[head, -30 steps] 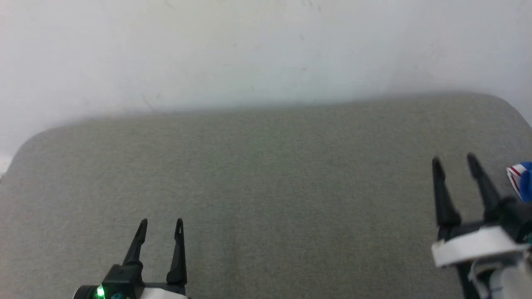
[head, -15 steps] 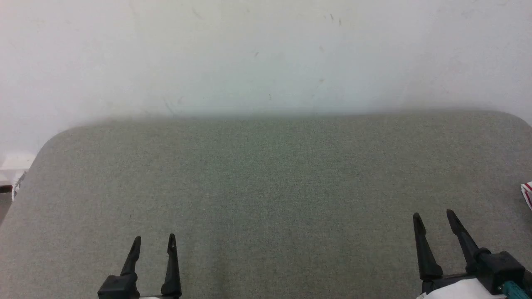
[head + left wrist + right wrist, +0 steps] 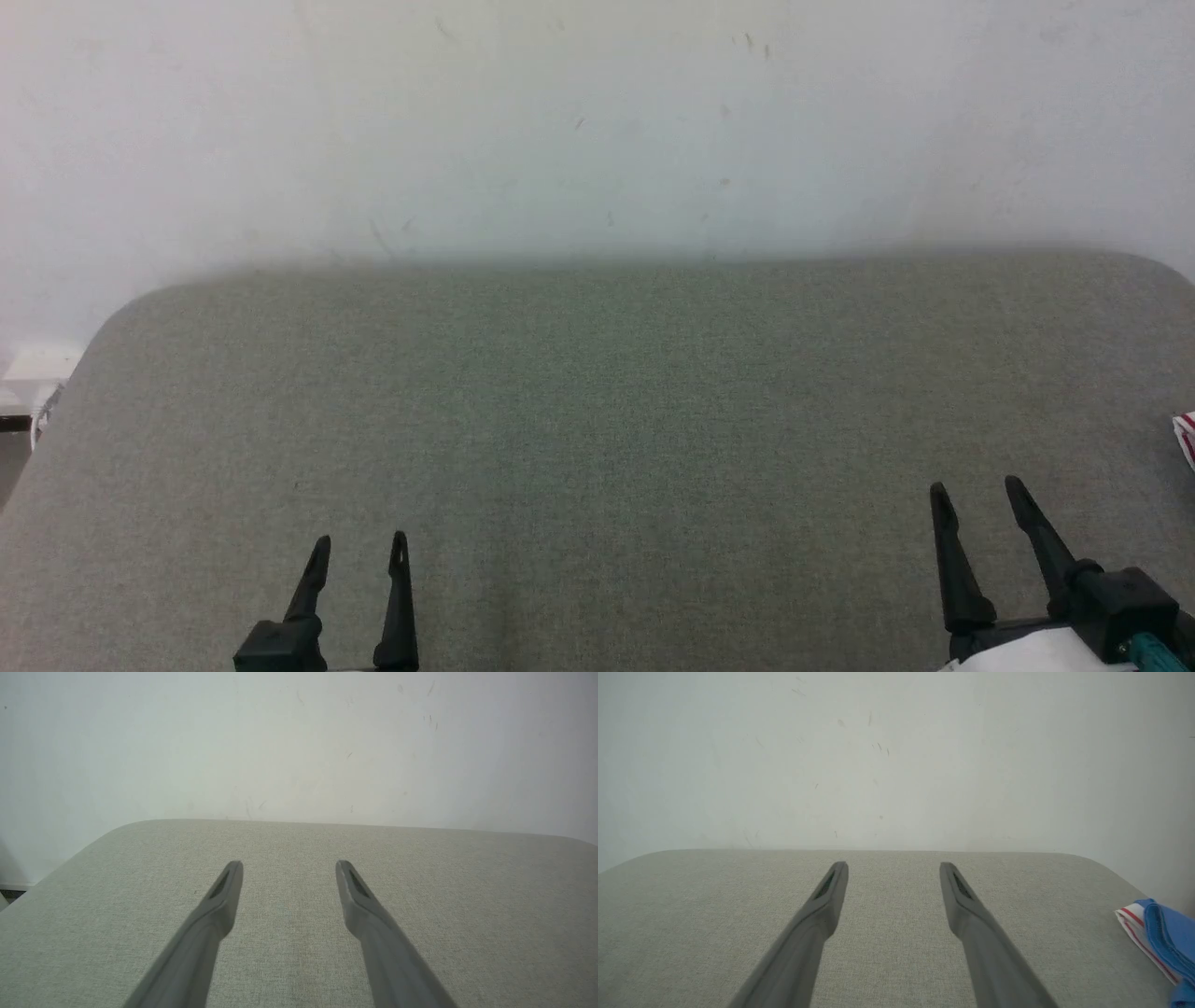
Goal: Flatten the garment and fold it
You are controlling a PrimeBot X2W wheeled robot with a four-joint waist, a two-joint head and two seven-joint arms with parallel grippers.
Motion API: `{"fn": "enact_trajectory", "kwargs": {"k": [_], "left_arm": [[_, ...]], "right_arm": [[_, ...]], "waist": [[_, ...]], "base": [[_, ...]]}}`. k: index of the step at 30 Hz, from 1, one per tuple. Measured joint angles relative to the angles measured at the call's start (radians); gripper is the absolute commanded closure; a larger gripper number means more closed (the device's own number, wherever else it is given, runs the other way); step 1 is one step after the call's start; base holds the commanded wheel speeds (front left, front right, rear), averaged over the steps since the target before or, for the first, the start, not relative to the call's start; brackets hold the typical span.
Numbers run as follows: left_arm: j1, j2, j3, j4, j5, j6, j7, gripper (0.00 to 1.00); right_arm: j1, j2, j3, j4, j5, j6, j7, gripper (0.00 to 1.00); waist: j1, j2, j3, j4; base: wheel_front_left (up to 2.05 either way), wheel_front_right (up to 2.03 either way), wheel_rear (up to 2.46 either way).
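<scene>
While the left claw (image 3: 361, 538) and right claw (image 3: 975, 484) stand parted and empty over the grey fabric-covered table (image 3: 597, 392), the red-and-white-trimmed royal-blue garment (image 3: 1167, 933) lies at the table's right edge, apart from both.

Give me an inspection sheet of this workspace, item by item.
Surface: grey fabric-covered table, rounded corners, flat.
Job's things: blue jersey with red-and-white striped trim, at the table's right edge, mostly out of frame.
Clutter: nothing seen.
Grippers: left claw open, holding nothing; right claw open, holding nothing; both apart from the jersey.
Cables: nothing seen.
Surroundings: scuffed white wall behind the table; small white object low at left, too blurred to identify.
</scene>
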Motion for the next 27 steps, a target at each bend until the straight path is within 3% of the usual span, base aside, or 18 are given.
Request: {"fn": "enact_trajectory", "kwargs": {"k": [6,7,27], "left_arm": [[0.0,0.0,-0.002,0.001,0.0,0.0,0.0,0.0],[0.0,0.0,-0.002,0.001,-0.001,0.0,0.0,1.0],[-0.003,0.001,0.0,-0.007,0.004,-0.002,0.028,1.0]], "right_arm": [[0.0,0.0,0.003,0.003,0.01,0.0,0.0,0.0],[0.0,0.0,0.003,0.003,0.011,0.0,0.0,1.0],[-0.002,-0.001,0.007,0.001,0.001,0.0,0.029,1.0]], "waist": [[0.0,0.0,0.001,0.003],[0.0,0.0,0.002,0.004],[0.0001,0.0,0.011,0.002]], "base": [[0.0,0.0,0.0],[0.0,0.0,0.0],[0.0,0.0,0.0]]}}
